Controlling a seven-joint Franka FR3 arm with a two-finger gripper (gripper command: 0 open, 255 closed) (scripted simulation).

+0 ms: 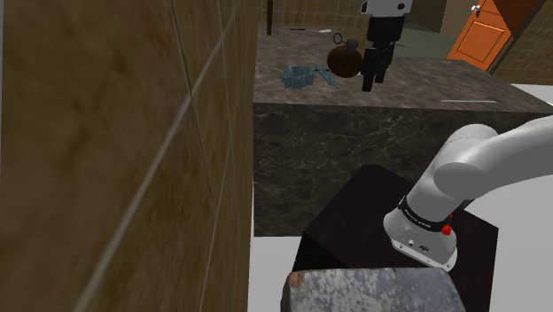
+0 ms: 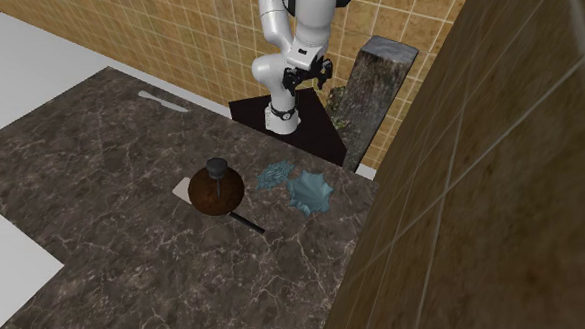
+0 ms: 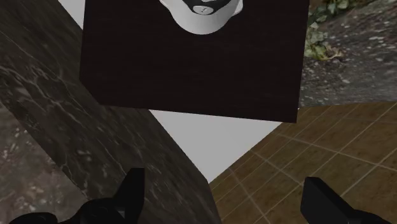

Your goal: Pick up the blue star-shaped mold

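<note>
The black gripper [image 3: 226,202] stands wide open, nothing between its fingers, above the dark box stand [image 3: 191,70] and the edge of the dark marbled counter [image 3: 76,146]. In the shoulder view the gripper [image 1: 372,75] hangs at the upper middle of the frame, just right of a round brown pot [image 1: 344,58]. The blue star-shaped mold [image 1: 297,77] sits on the counter left of that pot, apart from the gripper; in the second exterior view the mold [image 2: 308,191] lies near mid-frame, right of the pot.
</note>
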